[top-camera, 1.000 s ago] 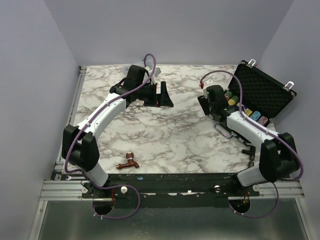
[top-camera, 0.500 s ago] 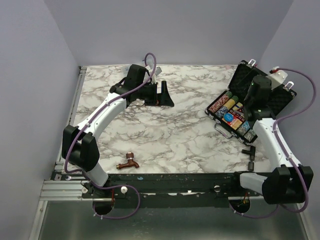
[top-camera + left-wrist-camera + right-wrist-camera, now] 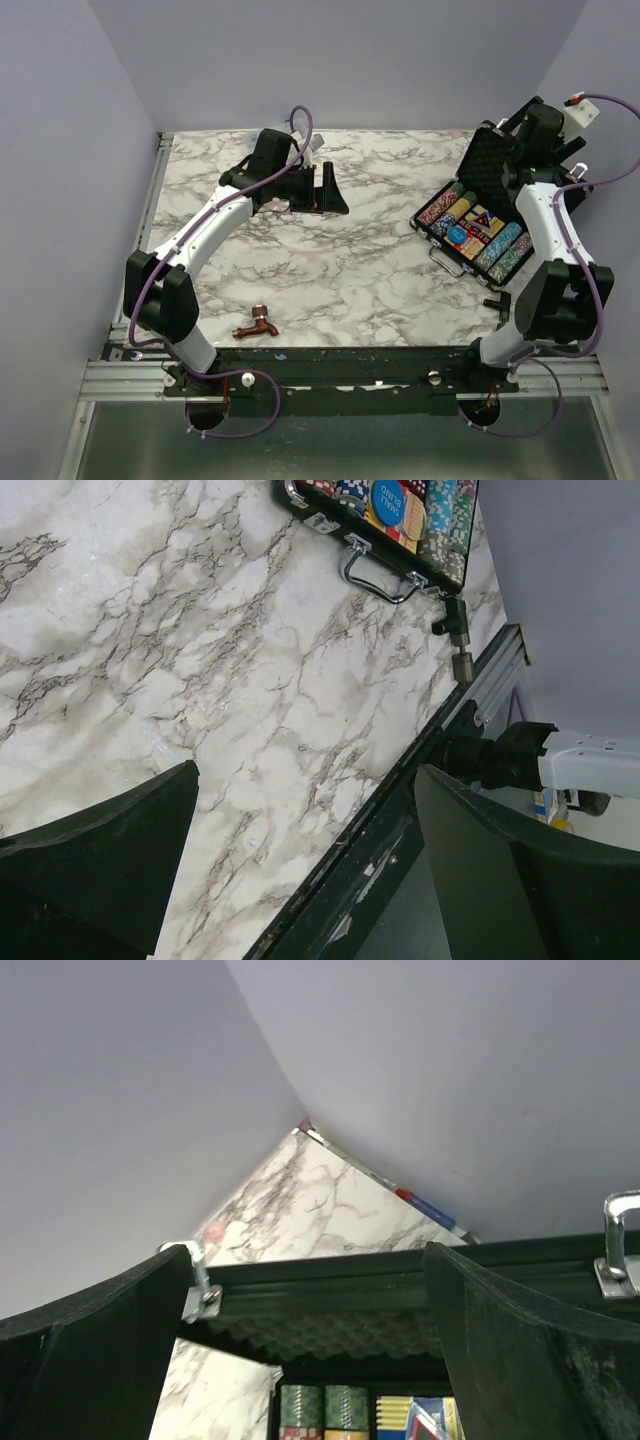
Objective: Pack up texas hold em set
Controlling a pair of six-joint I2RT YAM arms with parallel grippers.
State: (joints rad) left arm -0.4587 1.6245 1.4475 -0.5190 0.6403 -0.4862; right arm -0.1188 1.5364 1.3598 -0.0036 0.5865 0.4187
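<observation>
From above, the case sits on the counter at the right side, with its lid standing open and leaning back. The chip rows lie side by side in the tray, and no loose chips or cards show on the marble around it. The filling therefore looks done, and what seems left is lowering the lid and snapping the latches. The right claw hangs at the lid's upper edge, while the left claw hovers well apart over the far middle of the counter. A copper faucet lies near the front edge, and a small black fitting lies just off the case's near corner.

The left wrist view shows the left claw's fingers spread wide over bare marble, holding nothing. At the top of that view are the case's silver handle and a blue disc whose white lettering appears to read "SMALL BLIND".

The right wrist view shows the right claw's fingers wide apart and not clamped. The lid's rim runs across between them, and its latches point upward. No other writing is legible
</observation>
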